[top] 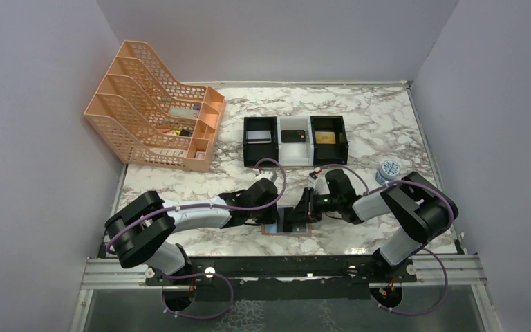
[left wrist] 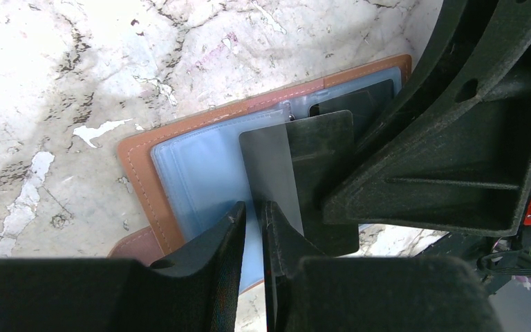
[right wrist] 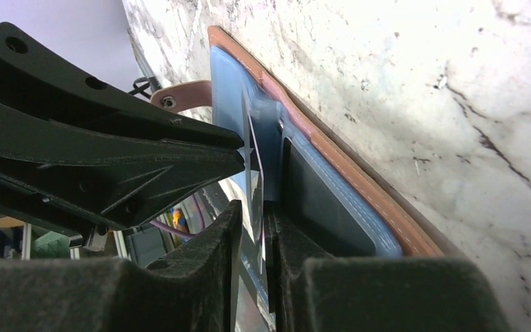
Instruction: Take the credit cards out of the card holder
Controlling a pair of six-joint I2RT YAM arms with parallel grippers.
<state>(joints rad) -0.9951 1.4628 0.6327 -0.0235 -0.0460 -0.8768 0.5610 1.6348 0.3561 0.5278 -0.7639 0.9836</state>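
The card holder [top: 292,225] lies open on the marble near the front edge, with a tan border [left wrist: 138,166] and pale blue lining; its edge also shows in the right wrist view [right wrist: 318,138]. A dark grey credit card [left wrist: 297,166] sticks part way out of a pocket and is seen edge-on [right wrist: 252,162] from the right wrist. My left gripper [left wrist: 254,211] [top: 276,207] stands a narrow slit open at the card's left edge. My right gripper [right wrist: 254,211] [top: 309,205] is also a slit open, the card lying against one finger with a gap to the other.
At the back middle stand three box trays in a row: a black one [top: 260,144], a white one [top: 295,145] and a black one [top: 344,135], each with a card inside. An orange mesh file rack [top: 155,114] stands at the back left. A small round object [top: 388,168] sits at the right.
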